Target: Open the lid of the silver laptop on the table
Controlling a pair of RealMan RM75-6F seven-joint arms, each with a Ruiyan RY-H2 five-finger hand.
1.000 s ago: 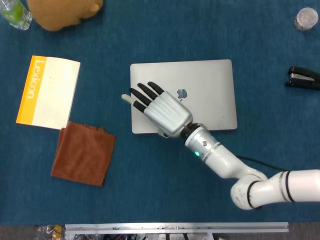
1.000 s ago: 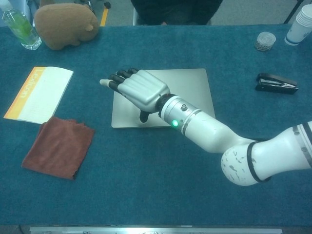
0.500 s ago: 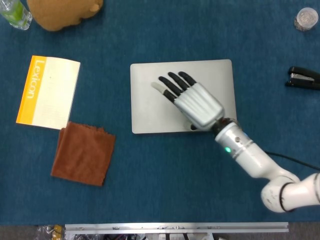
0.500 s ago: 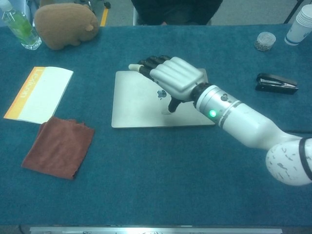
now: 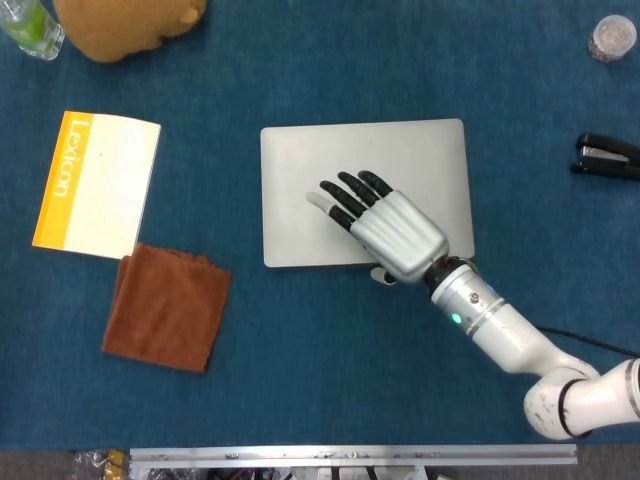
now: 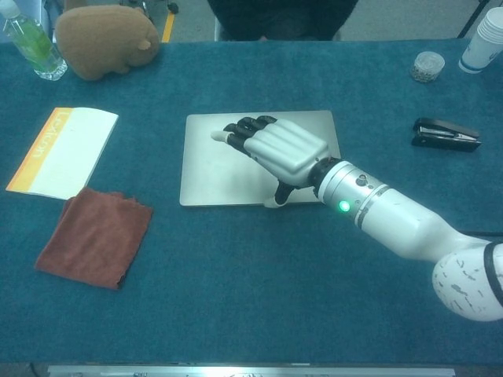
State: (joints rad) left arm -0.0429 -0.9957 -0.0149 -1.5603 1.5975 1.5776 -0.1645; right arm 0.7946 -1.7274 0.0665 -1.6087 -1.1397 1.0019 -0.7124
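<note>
The silver laptop (image 5: 300,180) (image 6: 212,165) lies flat and closed in the middle of the blue table. My right hand (image 5: 385,225) (image 6: 279,149) hovers palm down over the laptop's near right part, fingers spread and stretched toward the far left. Its thumb (image 5: 383,275) (image 6: 277,198) hangs down at the laptop's near edge, at or just below the rim. The hand holds nothing. My left hand shows in neither view.
A yellow and white Lexicon booklet (image 5: 95,185) and a brown cloth (image 5: 165,305) lie to the left. A black stapler (image 5: 607,157) sits at the right, a small jar (image 5: 610,38) at the far right, a plush toy (image 5: 125,22) and a bottle (image 5: 30,25) at the far left.
My right hand swung right across the lid from its left part, then drew back toward the near edge. The thumb now sits at the front rim. The lid stays closed.
</note>
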